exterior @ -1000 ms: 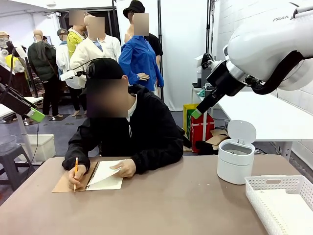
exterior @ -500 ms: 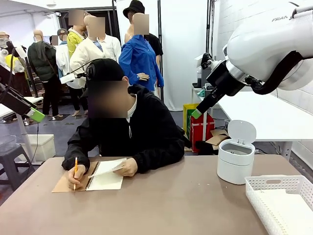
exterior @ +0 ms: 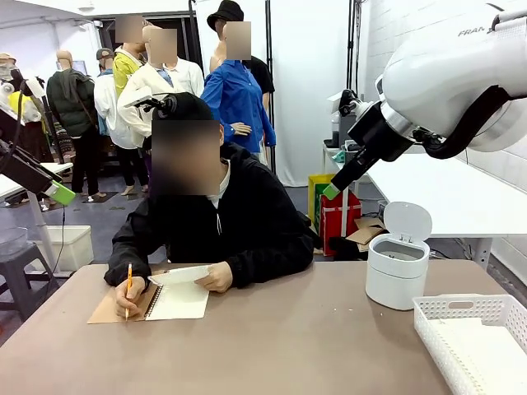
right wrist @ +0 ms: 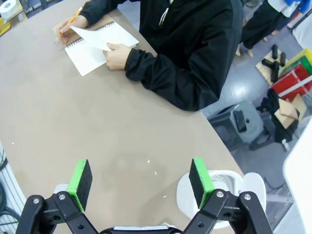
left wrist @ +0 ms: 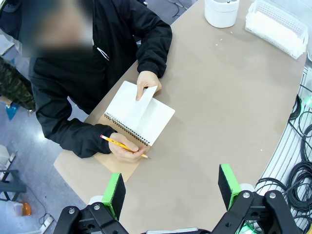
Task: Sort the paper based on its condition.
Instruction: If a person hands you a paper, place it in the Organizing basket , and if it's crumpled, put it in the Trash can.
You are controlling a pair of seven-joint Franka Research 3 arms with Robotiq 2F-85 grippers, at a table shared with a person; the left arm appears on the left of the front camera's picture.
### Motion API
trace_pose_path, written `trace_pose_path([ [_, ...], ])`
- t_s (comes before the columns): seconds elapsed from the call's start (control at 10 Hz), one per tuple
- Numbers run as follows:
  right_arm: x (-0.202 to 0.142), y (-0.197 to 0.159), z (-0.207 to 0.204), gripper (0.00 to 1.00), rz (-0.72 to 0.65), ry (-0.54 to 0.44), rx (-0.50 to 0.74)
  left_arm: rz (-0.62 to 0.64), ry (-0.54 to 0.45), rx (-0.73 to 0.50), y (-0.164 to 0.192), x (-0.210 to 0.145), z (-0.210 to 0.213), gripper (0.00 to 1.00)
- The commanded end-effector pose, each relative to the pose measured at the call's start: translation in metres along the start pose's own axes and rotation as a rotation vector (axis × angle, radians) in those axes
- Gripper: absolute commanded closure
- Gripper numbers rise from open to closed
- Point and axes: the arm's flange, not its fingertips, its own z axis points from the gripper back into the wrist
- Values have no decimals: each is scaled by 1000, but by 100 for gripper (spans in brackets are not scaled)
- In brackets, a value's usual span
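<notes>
Left gripper [left wrist: 170,191]: black, green pads, jaws spread, empty, high above near left part of brown tabletop [exterior: 272,346]. Thin white paper sheet [exterior: 183,275] at far left edge, still on open spiral notebook with kraft cover [exterior: 169,303], lifted by person's hand [exterior: 217,281]; long axis runs along far edge, free end toward table's middle. Left arm seems nearer. Right gripper [right wrist: 140,183]: spread, empty, high over far right side by white round lidded bin [exterior: 398,265]; white lattice basket [exterior: 476,337] at near right corner.

- A white paper sheet [exterior: 181,275] [left wrist: 146,93] [right wrist: 92,38] is held lifted and curled above the open notebook, near the tabletop's far left edge.
</notes>
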Motion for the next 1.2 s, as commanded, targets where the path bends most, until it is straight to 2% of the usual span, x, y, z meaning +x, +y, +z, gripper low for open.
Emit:
trace_pose_path([
  [0.0, -3, 0, -3, 0, -7, -12, 15, 5, -3, -2, 1, -1, 1, 0],
  [1.1, 6, 9, 5, 0, 18, -8, -5, 5, -3, -2, 1, -1, 1, 0],
])
